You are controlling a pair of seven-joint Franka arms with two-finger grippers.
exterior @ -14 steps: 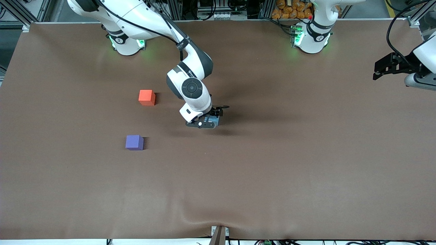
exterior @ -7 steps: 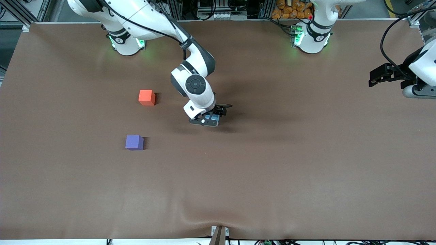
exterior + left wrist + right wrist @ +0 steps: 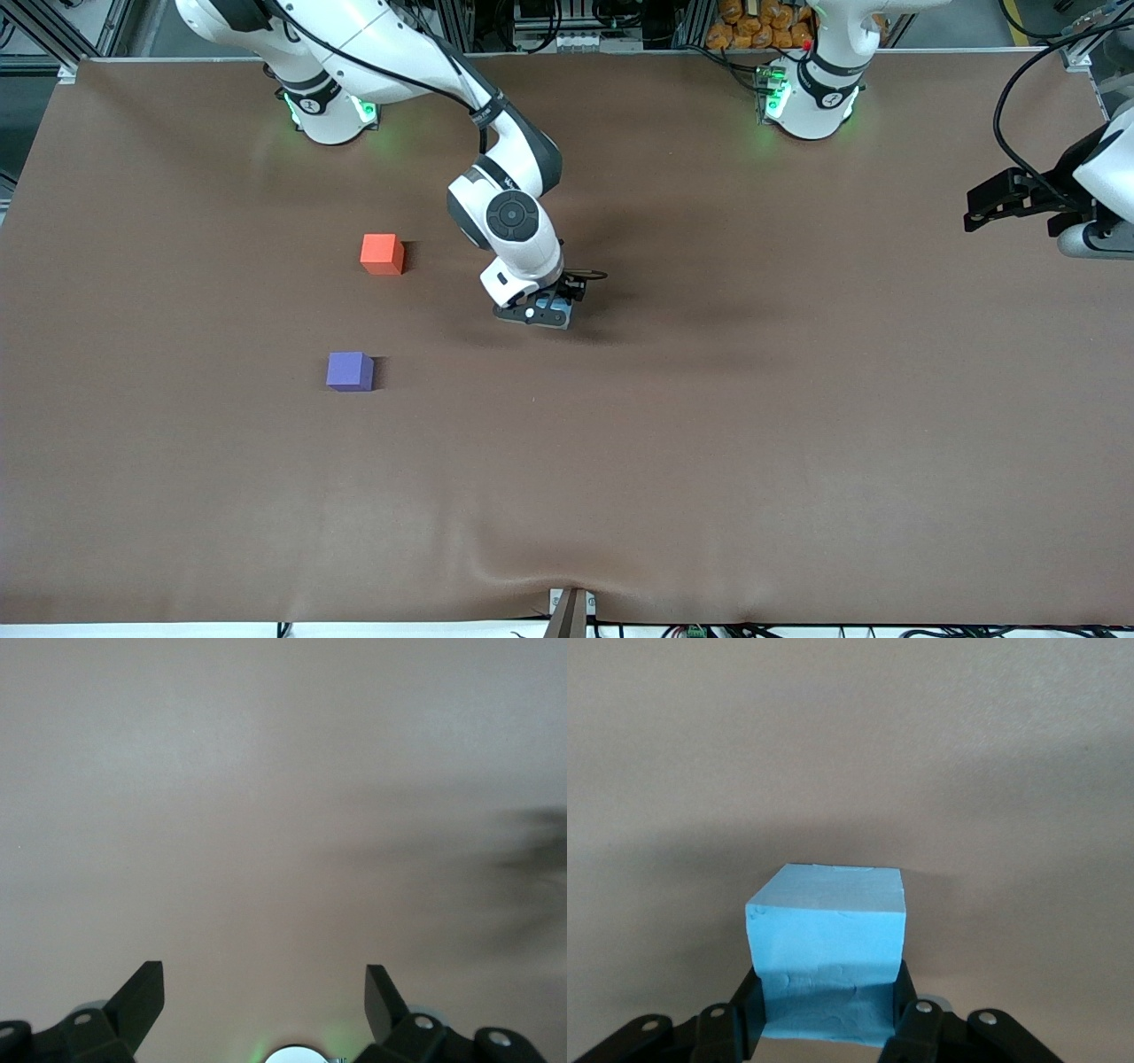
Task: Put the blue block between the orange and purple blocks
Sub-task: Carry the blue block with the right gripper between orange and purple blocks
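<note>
The right tool pinches the blue block, its two fingers pressed against the cube's opposite sides. Tool and block sit low over the brown surface; whether the block touches it cannot be told. The landmark is the orange block: the blue block is well apart from it, toward the left arm's end of the surface. The purple block lies nearer to the front camera than the orange block. The left tool, fingers spread, waits over bare surface at the left arm's end.
</note>
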